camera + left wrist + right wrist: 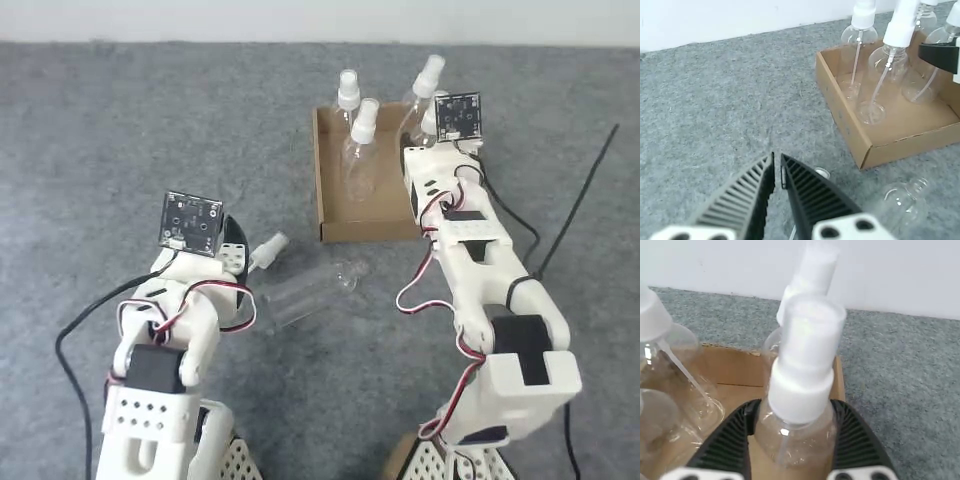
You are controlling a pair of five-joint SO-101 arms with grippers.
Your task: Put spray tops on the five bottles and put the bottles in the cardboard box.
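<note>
High view count: five bottles are showing, four wearing spray tops and one bare; one further spray top is lying loose.
Left gripper (776, 159): hovering low over the carpet, left of the cardboard box (322, 170) and outside its near corner. Its fingers are sitting almost together with just a thin slit between them. Nothing is pinched there.
Loose spray top (270, 249): lying just beside that claw, between it and the box.
Bare bottle (310, 290): lying on its side just outside the box's near wall, neck pointing toward the box.
Free capped bottles (362, 160): three are standing upright inside the box.
Right gripper (796, 412): reaching in at the box's right wall and clamping the held bottle (802, 360), which is standing upright.
Surface: grey carpet (150, 120) is lying under the box and both arms.
Room: a white wall (300, 18) is running behind the box.
</note>
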